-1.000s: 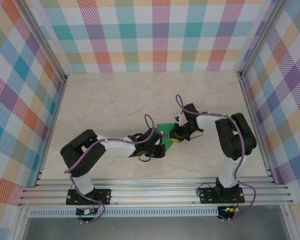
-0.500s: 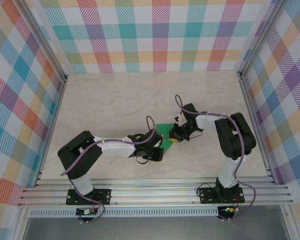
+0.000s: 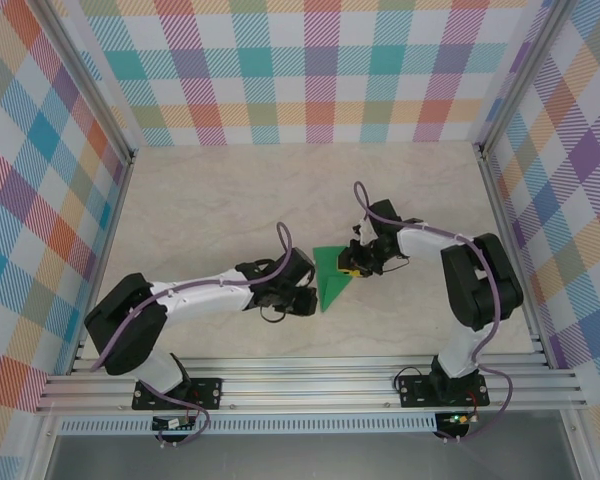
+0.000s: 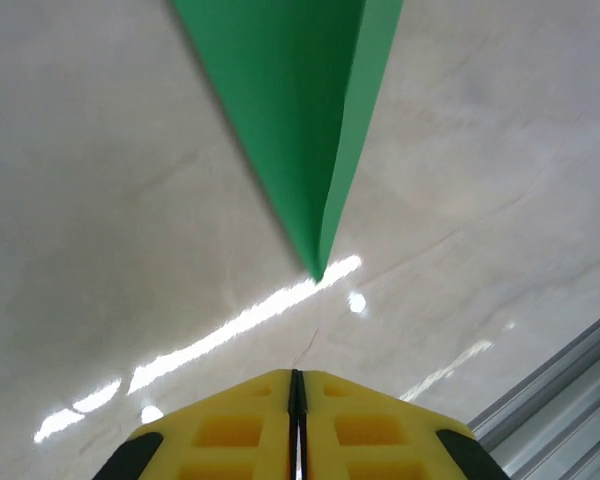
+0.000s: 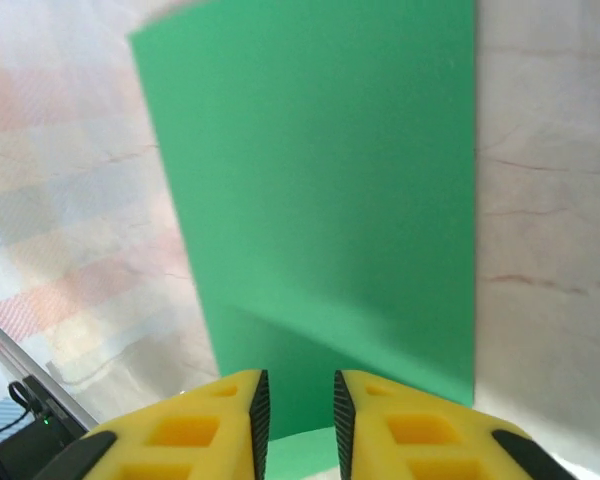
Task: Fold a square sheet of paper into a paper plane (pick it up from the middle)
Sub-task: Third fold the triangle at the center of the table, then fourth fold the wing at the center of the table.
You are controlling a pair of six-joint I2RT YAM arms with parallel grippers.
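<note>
The green paper (image 3: 328, 273) lies on the table as a narrow pointed dart with a centre crease, its tip toward the near edge. My left gripper (image 3: 308, 298) sits just left of that tip. In the left wrist view it (image 4: 296, 376) is shut with nothing in it, and the paper's point (image 4: 318, 270) ends a short way ahead. My right gripper (image 3: 352, 268) is at the paper's right edge. In the right wrist view its jaws (image 5: 297, 385) stand slightly apart, low over the wide end of the paper (image 5: 320, 200).
The marble tabletop (image 3: 220, 210) is walled by checked panels (image 3: 310, 70) at the back and both sides. An aluminium rail (image 4: 570, 370) runs along the near edge, close to the paper's tip. Purple cables loop off both wrists.
My left gripper has drawn back off the paper to the left, baring its pointed end. My right gripper's jaws have parted a little and shifted slightly away from me.
</note>
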